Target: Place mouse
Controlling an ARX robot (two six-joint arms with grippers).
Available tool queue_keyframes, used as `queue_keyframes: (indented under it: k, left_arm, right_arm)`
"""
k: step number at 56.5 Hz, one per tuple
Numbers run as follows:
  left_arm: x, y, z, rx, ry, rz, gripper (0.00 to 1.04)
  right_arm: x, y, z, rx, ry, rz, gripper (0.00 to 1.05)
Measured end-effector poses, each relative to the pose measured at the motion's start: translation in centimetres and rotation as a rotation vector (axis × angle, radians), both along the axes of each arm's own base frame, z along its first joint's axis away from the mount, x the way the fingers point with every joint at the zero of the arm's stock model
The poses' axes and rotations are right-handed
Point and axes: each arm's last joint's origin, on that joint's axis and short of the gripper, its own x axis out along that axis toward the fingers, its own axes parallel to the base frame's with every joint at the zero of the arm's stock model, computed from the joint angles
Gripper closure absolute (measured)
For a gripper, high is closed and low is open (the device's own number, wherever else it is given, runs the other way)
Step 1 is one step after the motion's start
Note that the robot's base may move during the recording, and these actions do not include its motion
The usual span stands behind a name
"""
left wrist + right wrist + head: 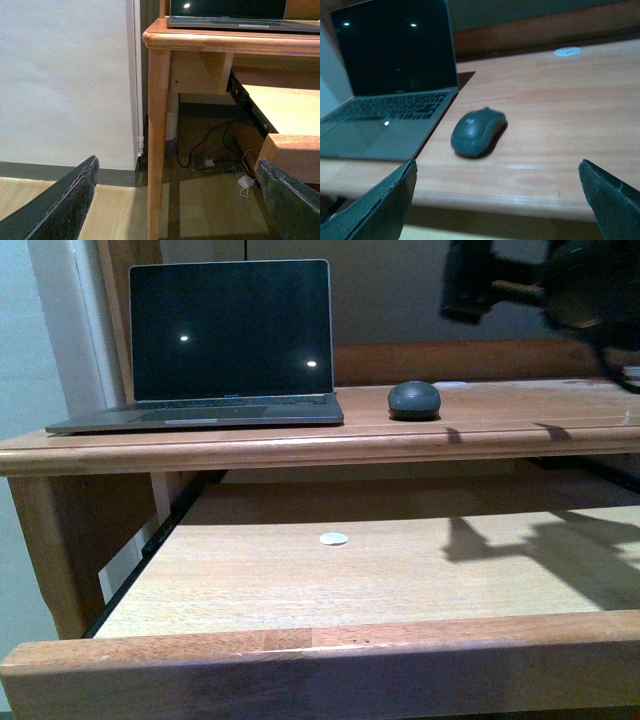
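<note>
Wooden and warm-toned, the surface [500, 425] carries an open laptop [230, 330] with a dark screen and, just beside it, the mouse [414, 399]. Spread wide and holding nothing, the right claw [497, 162] faces the mouse. The mouse lies ahead of this claw, in line with the gap between its fingers [385, 205] but apart from them, resting flat on the wood. The laptop stands ahead of this claw and off to its left. A small white disc [567, 51] lies beyond the mouse, further from the claw. Below the surface a pull-out shelf [300, 580] stands pulled out. The left claw [177, 160] is likewise spread wide and empty, low down by the surface's leg [159, 140]. Ahead of it are a pale wall [65, 75] and cables [210, 145] on the floor [215, 200].
</note>
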Motion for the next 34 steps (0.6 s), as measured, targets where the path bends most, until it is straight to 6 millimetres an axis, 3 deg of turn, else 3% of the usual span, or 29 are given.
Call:
queue_keyframes:
  k: [5,14,26,34]
  left_arm:
    - [0.0,0.0,0.0,0.0,0.0,0.0,0.08]
    - [0.0,0.0,0.0,0.0,0.0,0.0,0.08]
    - [0.0,0.0,0.0,0.0,0.0,0.0,0.08]
    - [0.0,0.0,0.0,0.0,0.0,0.0,0.08]
  right_arm:
    - [-3.8,-2.9,-3.6,0.0,0.024,0.096,0.07]
    - [-7.4,-5.7,-8.1,-0.028,0.063,0.203,0.07]
    - [-9.8,-8.7,-13.1,-0.078,0.1,0.259,0.07]
    - [-9.2,-8.3,-14.6,-0.126,0.08,0.242,0.07]
